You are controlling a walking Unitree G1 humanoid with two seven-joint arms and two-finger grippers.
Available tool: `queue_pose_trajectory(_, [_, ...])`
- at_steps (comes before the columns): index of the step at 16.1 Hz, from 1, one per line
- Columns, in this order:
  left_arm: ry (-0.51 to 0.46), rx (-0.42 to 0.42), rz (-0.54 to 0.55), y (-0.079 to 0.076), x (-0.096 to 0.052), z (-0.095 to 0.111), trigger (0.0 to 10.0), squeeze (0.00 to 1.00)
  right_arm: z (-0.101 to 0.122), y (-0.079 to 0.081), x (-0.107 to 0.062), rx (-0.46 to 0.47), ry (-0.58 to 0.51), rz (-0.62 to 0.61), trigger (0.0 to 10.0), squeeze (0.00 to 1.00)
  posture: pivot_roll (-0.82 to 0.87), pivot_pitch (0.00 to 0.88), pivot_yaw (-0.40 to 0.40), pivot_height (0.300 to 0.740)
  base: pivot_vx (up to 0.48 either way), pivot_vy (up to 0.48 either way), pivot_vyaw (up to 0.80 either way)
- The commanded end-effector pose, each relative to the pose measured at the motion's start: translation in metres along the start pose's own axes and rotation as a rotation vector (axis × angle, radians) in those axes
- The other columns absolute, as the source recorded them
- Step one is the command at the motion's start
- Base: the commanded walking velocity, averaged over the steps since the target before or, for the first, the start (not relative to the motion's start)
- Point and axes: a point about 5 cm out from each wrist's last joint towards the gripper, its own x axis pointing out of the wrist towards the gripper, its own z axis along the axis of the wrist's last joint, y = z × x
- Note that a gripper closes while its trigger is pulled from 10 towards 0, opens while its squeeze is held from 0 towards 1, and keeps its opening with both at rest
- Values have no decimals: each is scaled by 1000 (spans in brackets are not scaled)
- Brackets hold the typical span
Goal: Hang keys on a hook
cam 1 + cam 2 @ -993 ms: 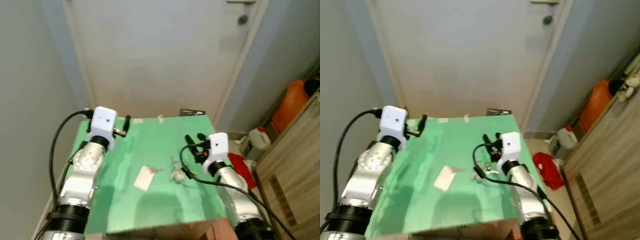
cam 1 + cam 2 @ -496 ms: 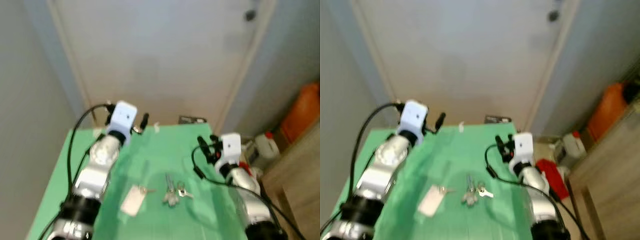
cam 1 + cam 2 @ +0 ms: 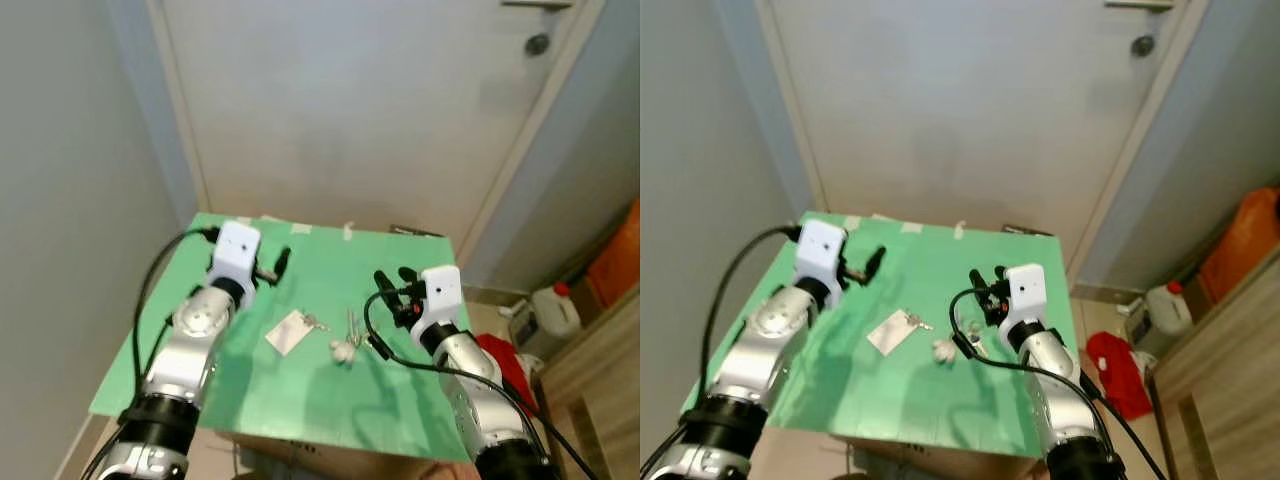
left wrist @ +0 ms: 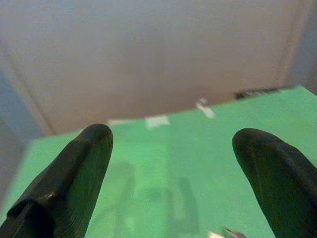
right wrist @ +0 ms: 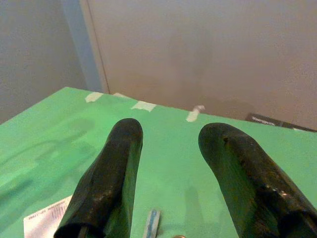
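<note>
The left end effector (image 3: 281, 260) hovers over the far left part of the green bench (image 3: 160, 340), its two black fingers (image 4: 69, 173) spread wide with nothing between them. Just ahead of it and toward the middle lies a white tag (image 3: 288, 331), and beside that the keys (image 3: 350, 335) rest flat on the bench surface, a small pale fob at their near end. The right end effector (image 3: 392, 283) hangs just to the right of the keys and slightly beyond them, its fingers (image 5: 106, 183) parted by a moderate gap and likewise holding nothing; in the right wrist view the tag's corner and a thin key blade sit at the very near edge, under the fingertips rather than between them. The likely trouble from here is the pickup: the keys lie flat and thin, so the fingers could close over them and skid them across the smooth bench, or pinch only the fob or the tag so the bunch dangles and slips. No hook can be made out against the door (image 3: 370, 110) or the walls, so finding the target also remains an open risk.
</note>
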Motion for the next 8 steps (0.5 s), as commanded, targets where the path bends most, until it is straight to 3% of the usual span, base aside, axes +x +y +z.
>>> queue_pose_trajectory(1, [1, -3, -24, -1, 6, 1, 10000, 0, 4, -3, -2, -9, -9, -3, 10000, 0, 34, 0, -24, 740, 0, 0, 0])
queue_pose_trajectory(4, [76, -42, -17, 12, 13, -18, 10000, 0, 0, -7, -12, -16, 4, -10, 10000, 0, 10, 0, -26, 740, 0, 0, 0])
queue_pose_trajectory(7, [138, 9, 22, 23, 14, -32, 10000, 0, -1, -12, -30, -37, 16, -22, 10000, 0, -41, 0, -28, 740, 0, 0, 0])
queue_pose_trajectory(8, [160, 26, 23, 25, 15, -35, 10000, 0, -1, -18, -45, -52, 31, -37, 10000, 0, -89, 43, -34, 740, 0, 0, 0])
